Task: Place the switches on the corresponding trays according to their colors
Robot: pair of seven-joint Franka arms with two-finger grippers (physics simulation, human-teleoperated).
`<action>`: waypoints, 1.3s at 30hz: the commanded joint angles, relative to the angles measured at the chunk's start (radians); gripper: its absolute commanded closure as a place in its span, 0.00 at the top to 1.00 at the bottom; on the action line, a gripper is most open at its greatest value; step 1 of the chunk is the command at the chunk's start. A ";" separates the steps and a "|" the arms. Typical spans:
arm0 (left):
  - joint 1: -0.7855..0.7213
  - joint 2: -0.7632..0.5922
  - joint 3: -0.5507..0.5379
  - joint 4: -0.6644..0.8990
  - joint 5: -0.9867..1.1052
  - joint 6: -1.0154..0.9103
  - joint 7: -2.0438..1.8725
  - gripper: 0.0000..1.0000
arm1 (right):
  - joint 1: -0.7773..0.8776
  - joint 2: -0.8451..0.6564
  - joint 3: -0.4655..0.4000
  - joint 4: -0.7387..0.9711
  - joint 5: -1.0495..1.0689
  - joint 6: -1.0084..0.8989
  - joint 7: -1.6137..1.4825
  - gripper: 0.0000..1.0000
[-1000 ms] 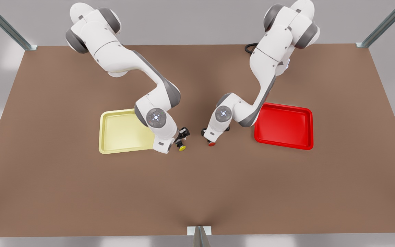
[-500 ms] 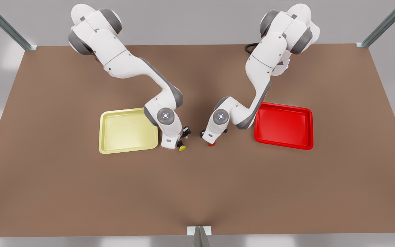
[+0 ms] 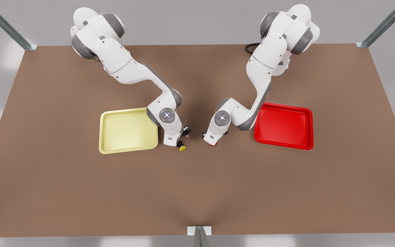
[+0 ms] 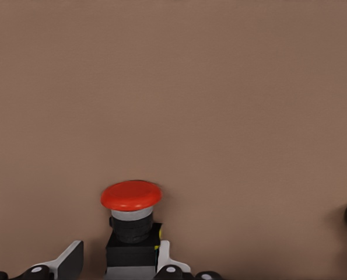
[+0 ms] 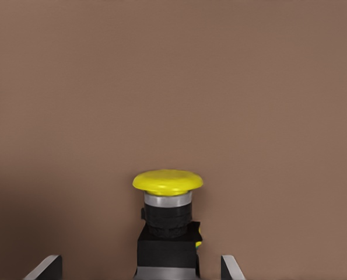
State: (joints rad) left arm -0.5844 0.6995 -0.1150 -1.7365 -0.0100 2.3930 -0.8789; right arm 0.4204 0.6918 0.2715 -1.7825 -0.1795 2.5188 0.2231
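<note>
Both arms bend down to the middle of the brown bench point(image 3: 197, 192), between the two trays. The left gripper point(image 4: 119, 267) is the one on the front view's right, beside the red tray point(image 3: 284, 126); its jaws stand open around the dark body of the red switch point(image 4: 131, 201), one finger point(image 4: 68, 261) a little apart from it and the other touching or almost touching. The right gripper point(image 5: 139, 269) is on the front view's left, just beside the yellow tray point(image 3: 128, 130); its jaws are wide open, with the yellow switch point(image 5: 168, 201) between them and clearly apart from both fingers.

Both switches lie on their sides on the bench, outside the trays. In the front view the wrists cover most of each switch, so there I see only the coloured caps. I count two trays, both without anything inside, and two switches
</note>
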 commanded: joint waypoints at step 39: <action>0.005 -0.448 0.337 -0.439 -0.001 -0.124 0.528 0.52 | -0.017 0.028 -0.003 0.029 0.000 -0.018 -0.004 0.52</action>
State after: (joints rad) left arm -0.5793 0.2351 0.2585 -2.1928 0.0232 2.2644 -0.3037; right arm 0.4034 0.7180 0.2685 -1.7534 -0.1775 2.5008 0.2166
